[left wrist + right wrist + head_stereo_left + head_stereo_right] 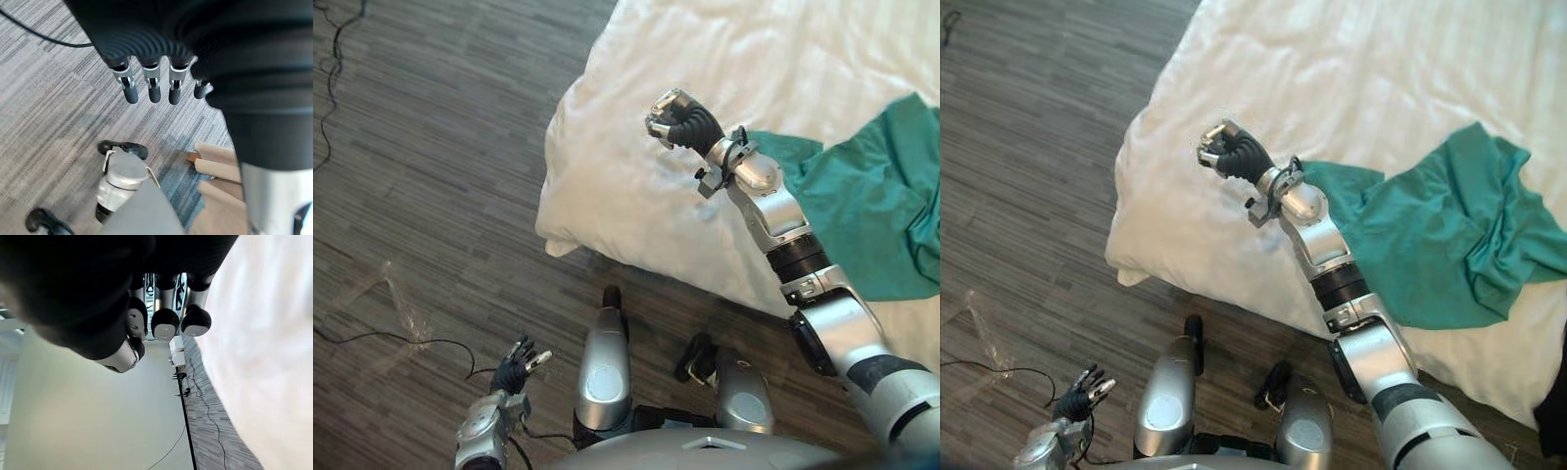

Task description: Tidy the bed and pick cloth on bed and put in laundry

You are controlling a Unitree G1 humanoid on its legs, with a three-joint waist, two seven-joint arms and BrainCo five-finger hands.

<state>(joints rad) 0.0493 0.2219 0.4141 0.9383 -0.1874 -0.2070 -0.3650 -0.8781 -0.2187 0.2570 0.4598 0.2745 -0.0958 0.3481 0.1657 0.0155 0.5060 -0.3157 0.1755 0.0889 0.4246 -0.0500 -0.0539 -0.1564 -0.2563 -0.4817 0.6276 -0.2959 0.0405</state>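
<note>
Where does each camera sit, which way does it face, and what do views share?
Left eye view: on the head, looking down at the bed corner, green cloth, floor; right hand curled over the bed, left hand low.
Right eye view: beside it; shares the whole scene.
Left wrist view: along the left hand's straight fingers, down at the floor.
Right wrist view: past the right hand's curled fingers, along the bed toward a wall.

Right hand [674, 119], fingers [658, 125] apparently curled, over bed [607, 176] bearing green cloth [871, 211].

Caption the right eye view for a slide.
Right hand, fingers curled and empty, hovers over the white bed; green cloth lies untouched.
</note>
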